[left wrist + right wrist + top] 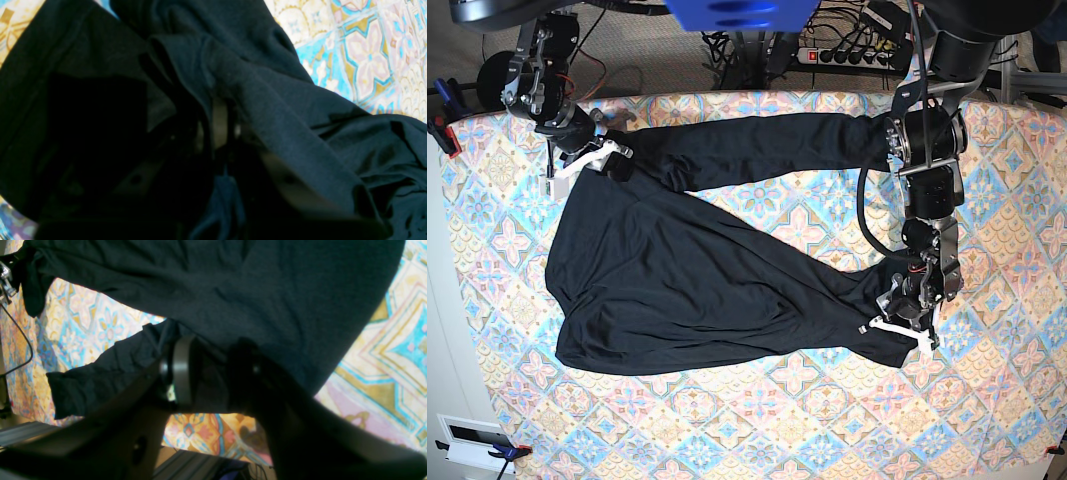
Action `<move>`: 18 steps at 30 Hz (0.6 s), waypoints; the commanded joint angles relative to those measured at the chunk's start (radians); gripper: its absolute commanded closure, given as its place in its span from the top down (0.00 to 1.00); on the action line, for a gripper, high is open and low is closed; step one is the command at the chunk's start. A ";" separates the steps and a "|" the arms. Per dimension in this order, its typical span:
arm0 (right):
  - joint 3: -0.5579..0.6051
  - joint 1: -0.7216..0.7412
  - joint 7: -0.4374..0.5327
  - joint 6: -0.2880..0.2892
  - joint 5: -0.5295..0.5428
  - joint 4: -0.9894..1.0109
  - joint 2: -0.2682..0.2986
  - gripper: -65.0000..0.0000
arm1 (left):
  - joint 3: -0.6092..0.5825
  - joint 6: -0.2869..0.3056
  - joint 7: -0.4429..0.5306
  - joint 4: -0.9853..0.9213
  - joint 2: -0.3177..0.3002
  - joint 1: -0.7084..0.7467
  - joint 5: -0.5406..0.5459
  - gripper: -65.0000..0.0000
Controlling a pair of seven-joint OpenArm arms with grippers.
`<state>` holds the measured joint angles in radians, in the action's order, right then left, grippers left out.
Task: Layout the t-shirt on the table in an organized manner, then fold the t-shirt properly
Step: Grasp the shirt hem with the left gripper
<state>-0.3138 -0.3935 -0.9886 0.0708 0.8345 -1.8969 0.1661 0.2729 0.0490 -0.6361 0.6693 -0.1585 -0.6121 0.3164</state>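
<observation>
The black t-shirt (697,290) lies spread across the patterned table (807,420), its body in the left middle and one long sleeve (767,145) stretched along the far edge. At the shirt's far left corner my right gripper (592,158) hovers above the cloth. In the right wrist view the t-shirt (233,290) lies beyond the gap between its fingers (181,370). My left gripper (895,318) is at the shirt's near right end. The left wrist view shows it (220,133) shut on a fold of t-shirt (267,100) that drapes over both fingers.
Behind the table's far edge lie a power strip and cables (847,50) and a round black object (492,80). Red clamps (445,130) grip the left edge. A thin cable (20,340) hangs at the table's side above a metal rail (30,430).
</observation>
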 commanded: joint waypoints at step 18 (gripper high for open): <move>-0.003 0.003 0.014 0.007 0.012 -0.010 0.008 0.30 | -0.002 0.009 -0.040 0.229 -0.005 0.018 0.000 0.16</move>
<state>-0.3138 -0.3935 -0.9886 0.0708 0.8341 -1.8915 0.1661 0.2729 0.0517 -0.6899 0.8787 -0.1574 -0.5621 0.3119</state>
